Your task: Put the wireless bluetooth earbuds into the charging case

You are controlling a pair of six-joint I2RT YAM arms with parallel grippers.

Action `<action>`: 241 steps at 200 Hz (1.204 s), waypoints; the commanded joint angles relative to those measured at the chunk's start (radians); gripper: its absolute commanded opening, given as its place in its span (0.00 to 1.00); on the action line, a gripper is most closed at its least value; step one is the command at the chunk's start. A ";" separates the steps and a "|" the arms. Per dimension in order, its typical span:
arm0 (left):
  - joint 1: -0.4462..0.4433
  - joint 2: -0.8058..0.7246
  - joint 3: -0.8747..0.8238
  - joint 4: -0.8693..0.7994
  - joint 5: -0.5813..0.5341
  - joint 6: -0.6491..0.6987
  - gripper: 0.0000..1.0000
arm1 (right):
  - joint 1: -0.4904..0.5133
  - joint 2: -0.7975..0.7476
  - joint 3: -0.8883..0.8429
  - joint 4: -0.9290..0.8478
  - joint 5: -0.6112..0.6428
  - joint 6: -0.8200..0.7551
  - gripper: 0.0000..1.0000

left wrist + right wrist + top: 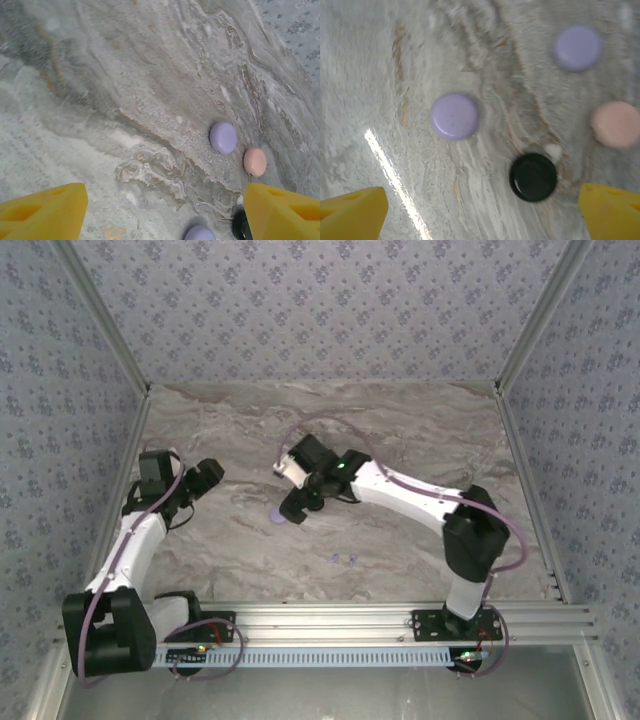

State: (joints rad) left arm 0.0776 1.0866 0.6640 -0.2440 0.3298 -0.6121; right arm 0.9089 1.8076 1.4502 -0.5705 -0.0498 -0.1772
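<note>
The right gripper (293, 508) hangs over the middle of the marble-patterned table (400, 430), its yellow fingers (610, 210) spread wide with nothing between them. In its wrist view four round cases lie on the table ahead of the fingers. The black case (533, 177) is nearest, closer to the finger on the picture's right. A lilac case (454, 116) lies further ahead to the left. A second lilac case (576, 47) lies farthest off, and a pink case (616, 124) lies at the right edge. All the cases sit apart from each other.

The earbuds (343, 559) are two tiny lilac specks in the overhead view. They lie on bare table well nearer the arm bases than the right gripper, and they are too small to show more than a rough shape.

The right wrist view is blurred. A small white bit (553, 150) touches the black case, and I cannot tell what it is. From above, the gripper covers most of the cases.

The left gripper (205, 475) is also spread open and empty. Its arm is folded near the left wall, with the gripper pointing toward the centre. The right arm stretches from its base across to the left, with the gripper pointing down.
</note>
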 commanded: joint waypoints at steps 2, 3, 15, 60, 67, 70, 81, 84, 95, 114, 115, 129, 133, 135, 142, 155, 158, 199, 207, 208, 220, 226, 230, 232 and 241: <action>0.022 -0.054 -0.026 -0.024 0.061 -0.017 0.82 | 0.026 0.087 0.048 0.064 -0.046 -0.232 1.00; 0.024 -0.055 -0.027 -0.024 0.061 -0.016 0.82 | 0.027 0.091 0.051 0.065 -0.048 -0.237 1.00; 0.029 -0.073 -0.039 -0.032 0.059 -0.011 0.82 | 0.034 0.146 0.080 0.067 -0.052 -0.284 1.00; 0.049 -0.106 -0.051 -0.067 0.058 0.012 0.83 | 0.040 0.276 0.126 0.095 -0.080 -0.370 1.00; 0.048 -0.108 -0.050 -0.069 0.059 0.016 0.83 | 0.041 0.293 0.137 0.090 -0.076 -0.372 1.00; 0.049 -0.108 -0.051 -0.070 0.060 0.017 0.83 | 0.041 0.299 0.141 0.086 -0.074 -0.374 1.00; 0.050 -0.108 -0.051 -0.071 0.060 0.019 0.83 | 0.041 0.319 0.153 0.084 -0.069 -0.374 1.00; 0.050 -0.107 -0.051 -0.071 0.061 0.018 0.83 | 0.042 0.323 0.154 0.084 -0.067 -0.375 1.00; 0.051 -0.106 -0.051 -0.068 0.061 0.019 0.83 | 0.041 0.340 0.160 0.083 -0.069 -0.378 0.98; 0.050 -0.106 -0.053 -0.063 0.061 0.017 0.83 | 0.041 0.374 0.187 0.062 -0.070 -0.377 0.93; 0.051 -0.106 -0.053 -0.063 0.061 0.017 0.83 | 0.042 0.375 0.188 0.062 -0.070 -0.377 0.93; 0.050 -0.105 -0.055 -0.062 0.061 0.015 0.84 | 0.042 0.393 0.199 0.054 -0.069 -0.373 0.89; 0.050 -0.106 -0.055 -0.062 0.061 0.015 0.84 | 0.043 0.396 0.200 0.054 -0.069 -0.372 0.88; 0.050 -0.106 -0.055 -0.063 0.061 0.015 0.84 | 0.043 0.396 0.200 0.054 -0.068 -0.371 0.87; 0.050 -0.106 -0.055 -0.063 0.061 0.015 0.84 | 0.041 0.401 0.199 0.053 -0.066 -0.369 0.85; 0.050 -0.106 -0.057 -0.063 0.061 0.015 0.84 | 0.039 0.410 0.201 0.048 -0.063 -0.358 0.78; 0.051 -0.106 -0.057 -0.063 0.061 0.015 0.84 | 0.039 0.413 0.204 0.046 -0.064 -0.356 0.77; 0.050 -0.106 -0.055 -0.063 0.061 0.014 0.84 | 0.028 0.414 0.201 0.041 -0.064 -0.347 0.62; 0.051 -0.106 -0.055 -0.063 0.061 0.014 0.84 | 0.027 0.409 0.200 0.041 -0.064 -0.349 0.59; 0.050 -0.106 -0.054 -0.063 0.061 0.014 0.84 | 0.026 0.408 0.200 0.042 -0.064 -0.350 0.59; 0.050 -0.108 -0.053 -0.063 0.067 0.014 0.84 | 0.024 0.394 0.197 0.046 -0.065 -0.353 0.55; 0.050 -0.109 -0.053 -0.061 0.073 0.015 0.84 | 0.022 0.385 0.193 0.052 -0.065 -0.356 0.53; 0.050 -0.111 -0.053 -0.060 0.077 0.018 0.84 | 0.022 0.378 0.189 0.056 -0.065 -0.358 0.52; 0.050 -0.112 -0.053 -0.060 0.080 0.018 0.84 | 0.020 0.374 0.186 0.059 -0.065 -0.358 0.51; 0.050 -0.114 -0.052 -0.059 0.091 0.021 0.84 | 0.017 0.353 0.177 0.072 -0.065 -0.360 0.50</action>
State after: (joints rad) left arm 0.1226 0.9947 0.6121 -0.2947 0.3794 -0.6109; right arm 0.9447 2.1910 1.6325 -0.5049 -0.1394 -0.5274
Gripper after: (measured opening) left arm 0.843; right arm 0.521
